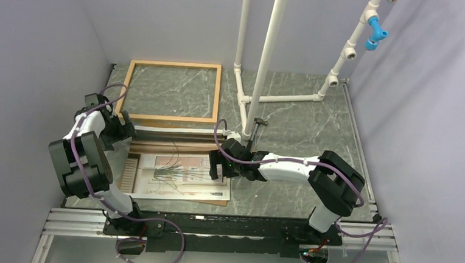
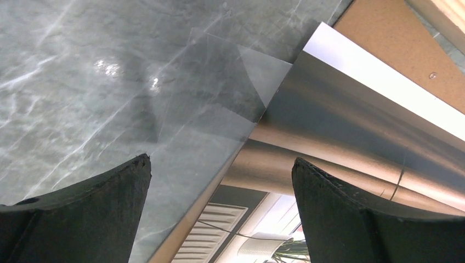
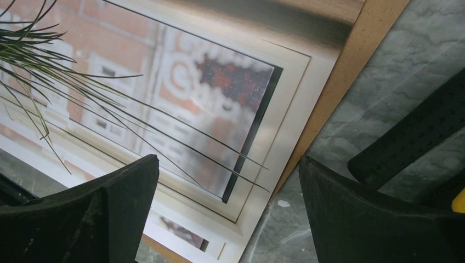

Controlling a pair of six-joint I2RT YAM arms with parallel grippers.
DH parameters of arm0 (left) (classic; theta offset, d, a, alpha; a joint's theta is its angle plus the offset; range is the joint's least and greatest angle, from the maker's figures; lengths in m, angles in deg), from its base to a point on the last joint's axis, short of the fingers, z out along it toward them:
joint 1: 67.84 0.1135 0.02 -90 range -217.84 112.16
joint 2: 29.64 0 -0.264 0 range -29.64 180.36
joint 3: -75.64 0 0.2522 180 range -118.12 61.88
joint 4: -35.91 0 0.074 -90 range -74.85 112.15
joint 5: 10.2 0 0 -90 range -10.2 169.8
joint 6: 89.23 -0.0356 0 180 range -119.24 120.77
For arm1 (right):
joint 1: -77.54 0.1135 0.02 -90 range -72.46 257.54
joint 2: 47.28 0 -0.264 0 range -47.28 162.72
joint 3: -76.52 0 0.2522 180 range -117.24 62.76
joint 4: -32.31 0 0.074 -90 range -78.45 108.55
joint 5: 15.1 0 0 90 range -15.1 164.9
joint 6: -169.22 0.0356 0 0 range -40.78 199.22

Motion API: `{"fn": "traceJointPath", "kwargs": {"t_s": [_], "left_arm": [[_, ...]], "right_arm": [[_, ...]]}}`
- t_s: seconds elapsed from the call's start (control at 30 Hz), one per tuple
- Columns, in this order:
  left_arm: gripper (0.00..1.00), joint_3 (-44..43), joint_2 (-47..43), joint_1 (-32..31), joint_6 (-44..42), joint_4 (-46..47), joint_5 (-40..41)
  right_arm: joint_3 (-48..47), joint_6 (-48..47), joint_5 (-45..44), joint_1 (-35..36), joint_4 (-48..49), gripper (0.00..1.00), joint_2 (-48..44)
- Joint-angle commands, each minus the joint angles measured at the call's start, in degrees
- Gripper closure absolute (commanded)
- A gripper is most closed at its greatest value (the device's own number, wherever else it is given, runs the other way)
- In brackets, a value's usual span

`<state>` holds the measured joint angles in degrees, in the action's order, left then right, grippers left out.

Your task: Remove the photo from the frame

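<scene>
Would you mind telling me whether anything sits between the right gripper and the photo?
Some loose grass strands do. The open right gripper hovers above the right edge of the photo, which lies on the brown backing board. The reflective clear sheet lies along the photo's far side, away from that gripper; the frame lies farther off.

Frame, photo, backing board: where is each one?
the frame [image 1: 170, 118]: top view, its near wooden rail.
the photo [image 1: 169, 177]: top view, middle of the print.
backing board [image 3: 356, 66]: right wrist view, bare brown edge.
</scene>
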<state>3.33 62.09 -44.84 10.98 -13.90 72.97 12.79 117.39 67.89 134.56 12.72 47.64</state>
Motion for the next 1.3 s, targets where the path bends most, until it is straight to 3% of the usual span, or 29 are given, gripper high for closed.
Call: {"fn": "traceJointPath", "kwargs": {"t_s": [0.0,0.13,0.33,0.7,0.97,1.13,1.27], "left_arm": [[0.01,-3.6,4.8,-0.8,-0.8,2.1,-11.4],[0.01,-4.5,3.1,-5.4,-2.2,3.9,-10.0],[0.01,0.1,-5.9,-6.3,0.8,10.7,-7.7],[0.0,-5.9,3.6,-6.8,0.9,-1.2,-1.6],[0.01,-4.7,-1.1,-6.7,1.1,0.1,3.6],[0.01,-4.2,-4.6,-6.7,1.8,-0.1,10.9],[0.01,-3.6,-4.3,-5.9,2.0,-0.7,12.3]], "right_arm": [[-0.3,1.6,-0.2,-0.2,-1.7,0.0,0.5],[2.9,1.8,3.1,0.2,2.4,0.0,-1.0],[5.4,3.0,4.6,0.5,4.1,0.0,-3.6],[5.0,-0.6,-0.1,0.4,-3.3,0.0,-6.7],[5.9,-0.6,-0.1,0.6,-7.1,0.0,-12.9],[8.3,1.7,0.7,0.4,-5.3,0.0,-12.3],[8.8,3.7,-0.6,0.4,-5.5,0.0,-9.8]]}}
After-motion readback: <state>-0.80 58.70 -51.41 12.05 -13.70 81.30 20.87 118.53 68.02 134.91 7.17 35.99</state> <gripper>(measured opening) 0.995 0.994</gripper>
